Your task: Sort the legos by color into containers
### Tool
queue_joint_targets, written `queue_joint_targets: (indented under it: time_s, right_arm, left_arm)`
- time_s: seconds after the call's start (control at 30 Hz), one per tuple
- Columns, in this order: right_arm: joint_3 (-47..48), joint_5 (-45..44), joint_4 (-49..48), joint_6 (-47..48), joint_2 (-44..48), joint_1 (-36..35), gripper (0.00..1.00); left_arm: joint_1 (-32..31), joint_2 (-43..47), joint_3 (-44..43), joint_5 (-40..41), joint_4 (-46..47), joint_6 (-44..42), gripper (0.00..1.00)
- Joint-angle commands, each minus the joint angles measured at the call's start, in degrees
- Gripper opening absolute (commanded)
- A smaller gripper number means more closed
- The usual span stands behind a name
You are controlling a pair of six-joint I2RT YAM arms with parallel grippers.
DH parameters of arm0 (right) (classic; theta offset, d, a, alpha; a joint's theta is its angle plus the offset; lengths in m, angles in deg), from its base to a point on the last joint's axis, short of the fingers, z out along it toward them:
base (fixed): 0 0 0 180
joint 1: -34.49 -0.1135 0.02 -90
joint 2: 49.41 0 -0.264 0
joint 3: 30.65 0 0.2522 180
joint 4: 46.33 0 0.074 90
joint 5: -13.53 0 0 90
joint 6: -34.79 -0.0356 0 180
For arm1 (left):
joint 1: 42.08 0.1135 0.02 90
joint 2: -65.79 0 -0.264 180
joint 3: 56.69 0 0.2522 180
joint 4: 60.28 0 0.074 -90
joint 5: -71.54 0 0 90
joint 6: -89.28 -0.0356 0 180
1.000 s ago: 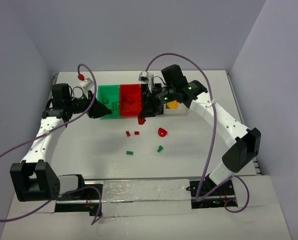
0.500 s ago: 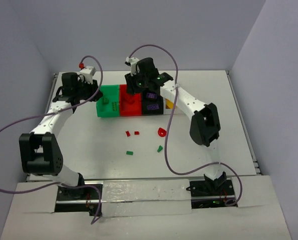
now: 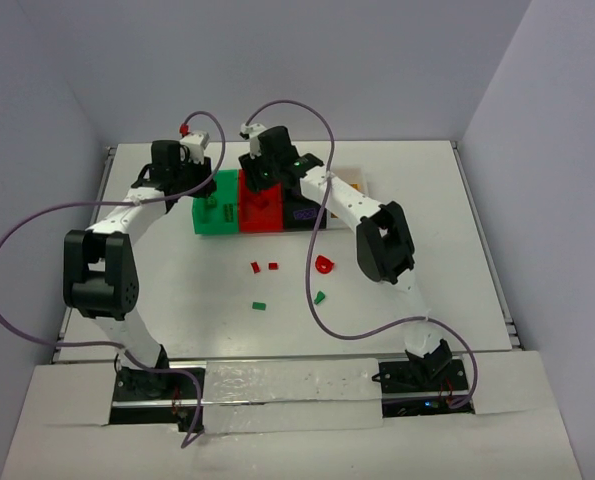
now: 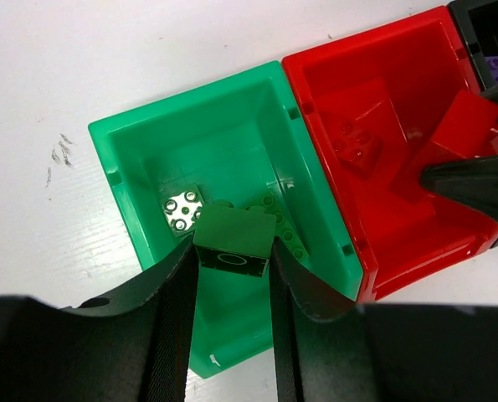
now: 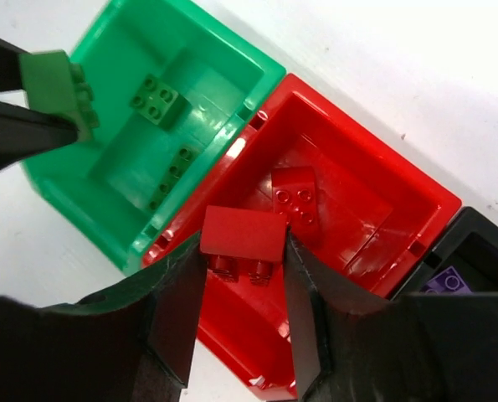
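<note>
- My bench (image 3: 177, 290) is a flat, matte white top, lit evenly from above, with only soft shadows on it.
- A plain back wall (image 3: 297, 60), pale grey-lavender, rises from the bench's far edge.
- The left wall (image 3: 27, 150) and the right wall (image 3: 547, 150) are the same bare colour and close in both sides.
- A shiny silvery strip (image 3: 292, 382) runs along the near edge, with a white ledge (image 3: 297, 450) in front of it.
- My left wrist view shows faint grey scuff marks (image 4: 60, 155) on the white top.

Red brick (image 5: 242, 235) pinched between fingers (image 5: 311, 327), over red bin (image 5: 366, 222)
</note>
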Motion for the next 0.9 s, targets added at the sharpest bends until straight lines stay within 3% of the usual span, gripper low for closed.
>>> queue_joint_targets:
  time_s: [0.0, 0.07, 0.33, 0.43, 0.6, 0.73, 0.77, 0.87]
  right_arm:
    - [2.7, -0.6, -1.0, -0.1, -0.8, -0.6, 0.56]
    - [1.7, -0.5, -0.9, -0.2, 0.0, -0.7, 0.65]
    - [-2.4, 1.7, 2.6, -2.8, 8.4, -0.7, 0.75]
    - [-5.3, 2.7, 4.0, -2.7, 15.8, -0.3, 0.77]
    - [-11.5, 4.7, 8.4, -0.7, 25.2, 1.9, 0.81]
    - [-24.6, 11.2, 12.3, 6.3, 39.0, 6.6, 0.86]
    - [-27.4, 11.4, 12.9, 7.9, 41.4, 7.7, 0.93]
    - [-34.9, 12.1, 16.2, 12.0, 47.1, 10.5, 0.98]
  left_arm:
    - [-0.2, 0.2, -3.4, -0.5, 1.6, 1.1, 0.3]
    - [-0.2, 0.4, -3.5, -0.6, 1.3, 1.1, 0.4]
    - [-0.2, 5.5, -3.2, -7.1, -1.0, 1.1, 0.67]
    - [-0.2, 10.6, -0.6, -9.1, -0.3, 1.1, 0.93]
    - [-0.2, 17.8, 3.3, -16.7, -3.0, -5.3, 0.87]
    - [-3.4, 24.6, 8.4, -30.1, -14.4, -21.9, 0.83]
    - [-4.2, 25.4, 8.9, -31.3, -17.0, -27.3, 0.83]
    - [-10.1, 26.7, 11.5, -32.9, -28.6, -39.0, 0.82]
